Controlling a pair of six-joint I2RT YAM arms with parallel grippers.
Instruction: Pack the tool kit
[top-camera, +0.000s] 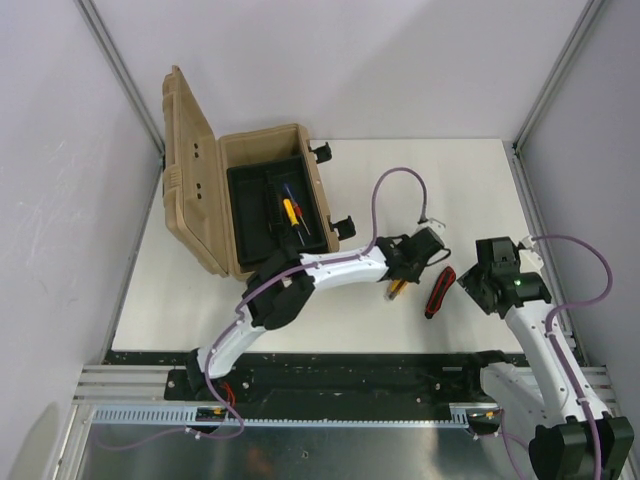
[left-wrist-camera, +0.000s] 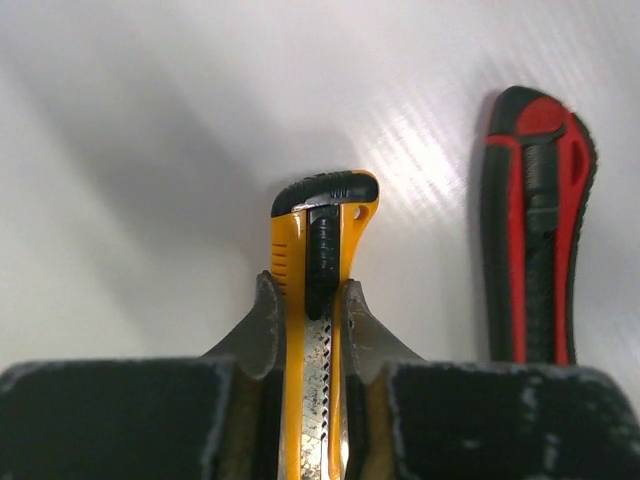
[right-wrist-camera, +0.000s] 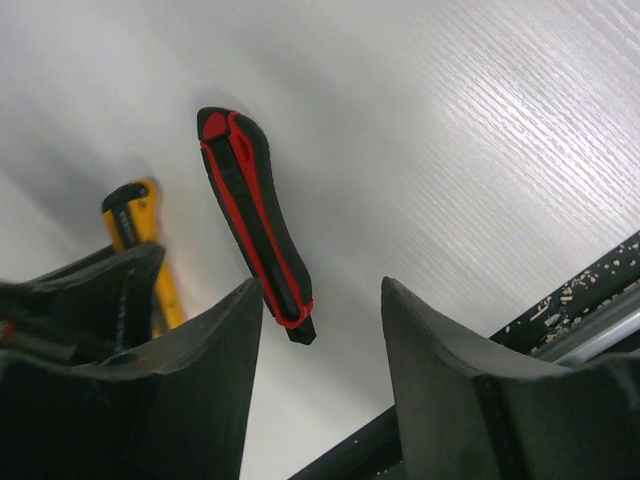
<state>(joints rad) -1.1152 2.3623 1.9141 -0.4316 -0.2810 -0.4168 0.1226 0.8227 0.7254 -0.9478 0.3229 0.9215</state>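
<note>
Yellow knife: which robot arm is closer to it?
Left. The left arm has its jaws shut on the yellow knife. The right arm holds its open jaws off to the right, past the red-and-black tool lying between.

Left jaws pressed on both sides of yellow knife, gripping it at middle. Black-capped end of knife points away from camera; metal strip visible between jaws. Red-black handled tool lies on white desk at right, near knife, not touching, about parallel.
</note>
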